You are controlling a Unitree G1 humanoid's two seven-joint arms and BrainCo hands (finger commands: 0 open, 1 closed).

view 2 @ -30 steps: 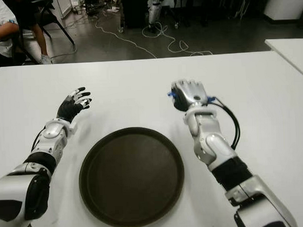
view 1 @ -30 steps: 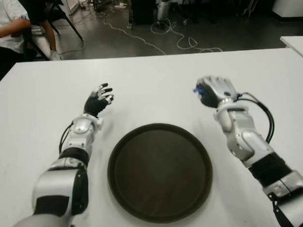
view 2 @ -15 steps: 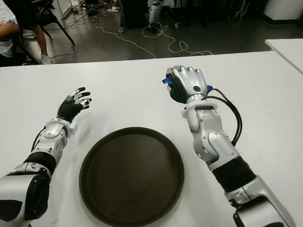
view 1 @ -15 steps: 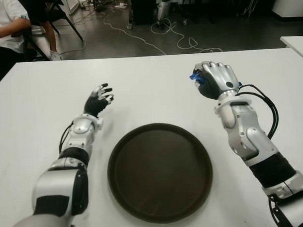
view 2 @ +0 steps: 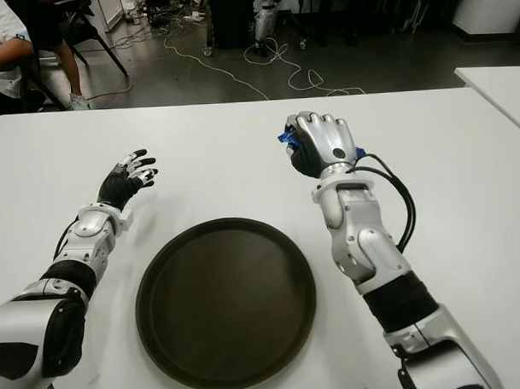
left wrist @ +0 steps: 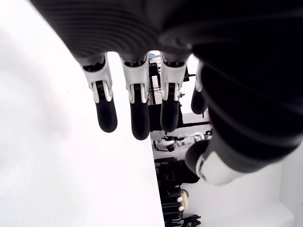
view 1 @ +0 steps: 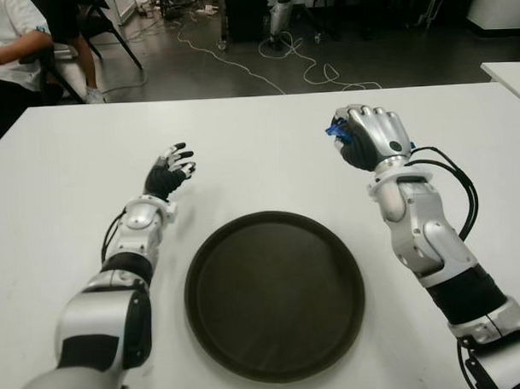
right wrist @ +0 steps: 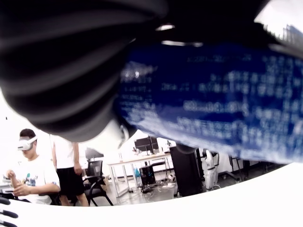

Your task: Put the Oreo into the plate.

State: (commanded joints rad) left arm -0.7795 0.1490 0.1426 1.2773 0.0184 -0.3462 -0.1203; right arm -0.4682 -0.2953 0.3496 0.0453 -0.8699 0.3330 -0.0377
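Gripping the blue Oreo pack (view 1: 337,131), right robot hand (view 1: 366,140) is curled shut on it above the surface (view 1: 258,152), beyond the dark plate (view 1: 275,294). Pickup done; placing left. Left robot hand (view 1: 169,175) idle, fingers spread, w/ nothing.

The plate (view 1: 275,294) looked like dark matt plastic, smooth, on a smooth white matt table (view 1: 62,167). The Oreo (right wrist: 208,94) pack was glossy blue printed foil, held in the right hand (view 1: 366,138) of shiny silver plastic shells and black ribbed rubbery fingers (right wrist: 57,90).
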